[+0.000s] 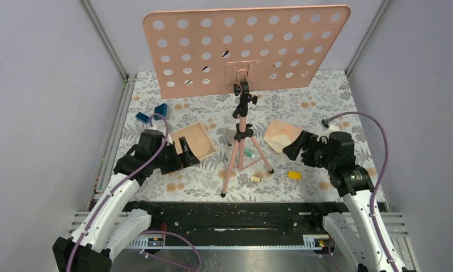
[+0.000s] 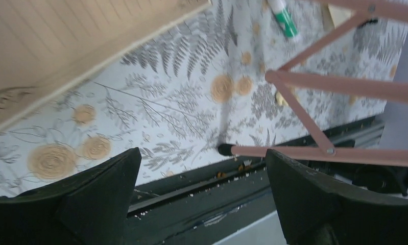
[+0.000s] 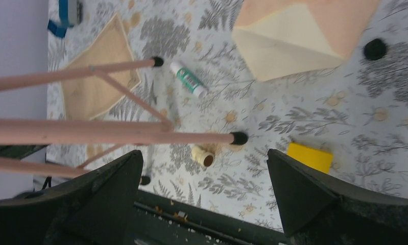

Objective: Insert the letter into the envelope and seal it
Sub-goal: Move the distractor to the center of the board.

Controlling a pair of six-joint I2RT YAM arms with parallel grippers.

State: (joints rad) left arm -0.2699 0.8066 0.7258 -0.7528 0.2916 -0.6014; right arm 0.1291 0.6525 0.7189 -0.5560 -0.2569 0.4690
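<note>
The letter (image 1: 197, 140) lies flat on the worktop (image 1: 326, 102), left of centre in the top view, with its lined face up. The left pincer (image 1: 185, 156) stands near its lower left edge, opened wide and holding nothing. The envelope (image 1: 282, 135) lies right of centre, well apart from the letter. The right pincer (image 1: 292, 148) is close to its lower corner, also wide open and empty.

The step in hand seems to be taking up the letter. A thin flat sheet gives the fingers little to bite, so the left pincer should probably come low to one corner and pinch only the border, gently, so the paper does not crease. On the way across, the sheet must avoid the legs of the stand (image 1: 244, 136), which lie between the two papers.

By count:
- one letter
- one envelope
- two pincers
- one stand with three legs and one perforated plate (image 1: 244, 48)
- two blue pieces (image 1: 160, 109)
- one yellow block (image 1: 294, 174)
- one white and green tube (image 1: 249, 153)
- one small cream piece (image 1: 256, 178)
</note>
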